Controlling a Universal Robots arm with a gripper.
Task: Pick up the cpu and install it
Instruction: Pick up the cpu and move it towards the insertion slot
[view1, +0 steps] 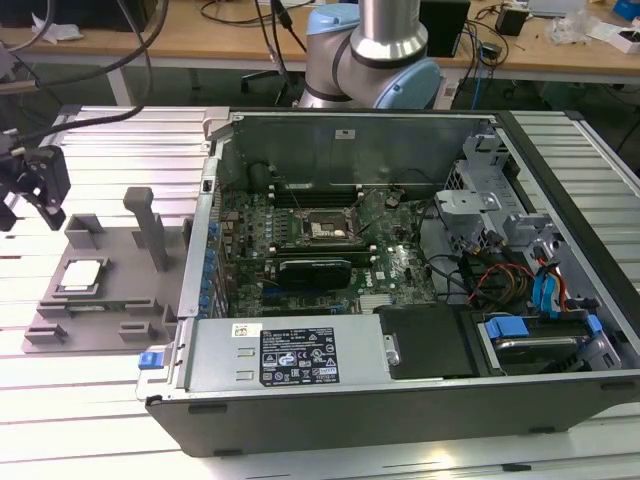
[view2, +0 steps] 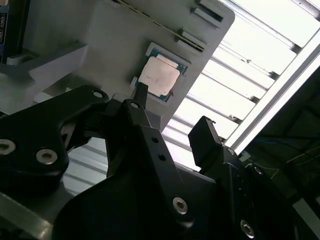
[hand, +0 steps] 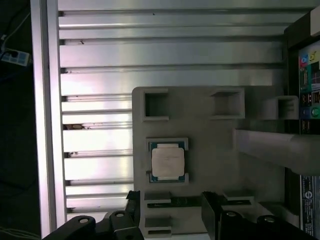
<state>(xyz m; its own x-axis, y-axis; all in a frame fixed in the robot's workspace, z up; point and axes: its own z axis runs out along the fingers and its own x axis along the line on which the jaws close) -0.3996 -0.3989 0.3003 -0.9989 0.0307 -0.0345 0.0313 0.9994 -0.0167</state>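
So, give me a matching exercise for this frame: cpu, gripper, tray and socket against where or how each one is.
1 cpu
2 gripper
3 tray
4 socket

a on the motherboard in the case
b open, holding nothing
c lying in a tray recess
d on the slatted table beside the case

Pairs: 1-c, 2-b, 3-d, 4-a

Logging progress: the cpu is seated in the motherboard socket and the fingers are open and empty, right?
No. The cpu lies in its recess on the grey tray, not in the motherboard socket; the first wrist view shows it. The fingers are open and empty.
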